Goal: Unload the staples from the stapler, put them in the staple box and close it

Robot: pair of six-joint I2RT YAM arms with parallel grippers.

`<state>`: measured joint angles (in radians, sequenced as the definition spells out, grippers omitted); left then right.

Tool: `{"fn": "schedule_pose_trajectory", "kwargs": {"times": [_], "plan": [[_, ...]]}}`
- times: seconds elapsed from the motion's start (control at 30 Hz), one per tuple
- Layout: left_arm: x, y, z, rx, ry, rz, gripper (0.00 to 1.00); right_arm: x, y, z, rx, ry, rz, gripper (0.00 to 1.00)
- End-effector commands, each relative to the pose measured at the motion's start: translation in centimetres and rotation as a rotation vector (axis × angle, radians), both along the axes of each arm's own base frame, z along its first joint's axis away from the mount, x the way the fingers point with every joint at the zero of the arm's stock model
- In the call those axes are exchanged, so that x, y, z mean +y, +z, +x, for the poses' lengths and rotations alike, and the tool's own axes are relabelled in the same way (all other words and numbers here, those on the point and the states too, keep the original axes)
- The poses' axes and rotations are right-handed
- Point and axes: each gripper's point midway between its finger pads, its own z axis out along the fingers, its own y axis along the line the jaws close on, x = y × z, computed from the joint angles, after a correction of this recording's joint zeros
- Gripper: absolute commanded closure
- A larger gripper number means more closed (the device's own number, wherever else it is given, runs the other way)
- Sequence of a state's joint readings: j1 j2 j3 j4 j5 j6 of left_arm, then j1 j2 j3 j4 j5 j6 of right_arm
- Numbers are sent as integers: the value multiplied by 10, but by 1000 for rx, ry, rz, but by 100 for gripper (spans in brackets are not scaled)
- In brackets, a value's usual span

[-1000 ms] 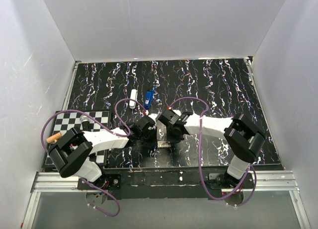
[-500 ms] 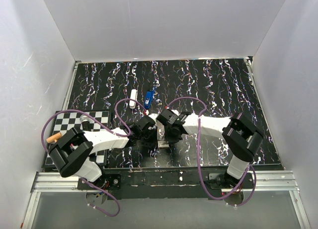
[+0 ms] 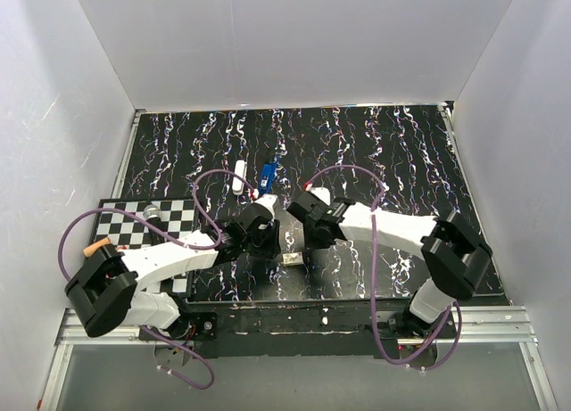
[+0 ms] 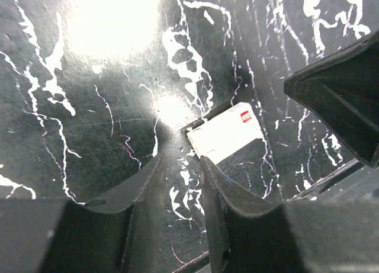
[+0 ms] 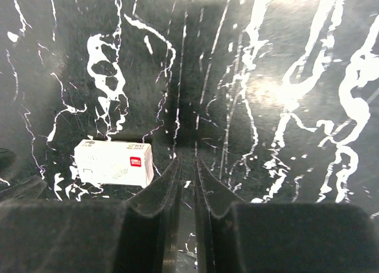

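A small blue stapler (image 3: pixel 267 175) lies on the black marbled table, beyond both arms. A white staple box (image 3: pixel 293 260) with a red label lies flat on the table near the front edge; no loose staples show. My left gripper (image 3: pixel 265 240) hovers left of the box, its jaws apart and empty. In the left wrist view the box (image 4: pixel 228 131) lies just past the left gripper (image 4: pixel 180 159), a little to the right. My right gripper (image 3: pixel 302 235) hangs above and right of the box. Its jaws (image 5: pixel 186 160) stand a narrow gap apart, with the box (image 5: pixel 112 162) to their left.
A small white oblong object (image 3: pixel 239 176) lies left of the stapler. A checkerboard mat (image 3: pixel 125 224) at the left carries a silver cylinder (image 3: pixel 152 213). An orange-tipped object (image 3: pixel 94 248) lies at the mat's left edge. White walls enclose the table on three sides.
Both grippers were shut beside the box near the front edge. They have opened a little and drawn up and away, leaving the box flat on the table.
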<state>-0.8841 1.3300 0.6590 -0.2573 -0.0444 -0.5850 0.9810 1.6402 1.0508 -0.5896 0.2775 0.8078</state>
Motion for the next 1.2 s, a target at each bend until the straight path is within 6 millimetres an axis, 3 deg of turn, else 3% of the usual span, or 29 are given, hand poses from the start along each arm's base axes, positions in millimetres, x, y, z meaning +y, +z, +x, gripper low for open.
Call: {"fn": "schedule_pose_trajectory", "kwargs": {"times": [0.0, 0.17, 0.33, 0.53, 0.57, 0.6, 0.63, 0.67, 0.73, 0.9, 1.17], "plan": [[4, 42, 15, -115, 32, -18, 69, -18, 39, 18, -132, -37, -23, 77], [10, 78, 20, -204, 25, -41, 59, -40, 65, 32, -227, -47, -89, 69], [23, 121, 26, -323, 34, -51, 49, -62, 90, 41, -324, -71, -119, 51], [37, 164, 31, -411, 61, -44, 41, -80, 120, 44, -409, -91, -107, 37], [40, 170, 31, -429, 65, -47, 27, -85, 125, 46, -431, -96, -115, 31], [42, 175, 32, -447, 69, -49, 24, -92, 129, 48, -451, -108, -136, 26], [45, 181, 32, -464, 70, -51, 5, -98, 135, 50, -469, -118, -148, 25], [47, 187, 33, -480, 73, -50, 2, -103, 141, 51, -482, -121, -159, 25], [51, 196, 35, -503, 78, -39, 2, -110, 154, 53, -515, -133, -158, 18], [55, 223, 34, -553, 79, -61, 2, -115, 191, 51, -587, -140, -70, 16], [67, 253, 29, -622, 86, -93, 2, -108, 220, 43, -622, -79, 37, 12]]}}
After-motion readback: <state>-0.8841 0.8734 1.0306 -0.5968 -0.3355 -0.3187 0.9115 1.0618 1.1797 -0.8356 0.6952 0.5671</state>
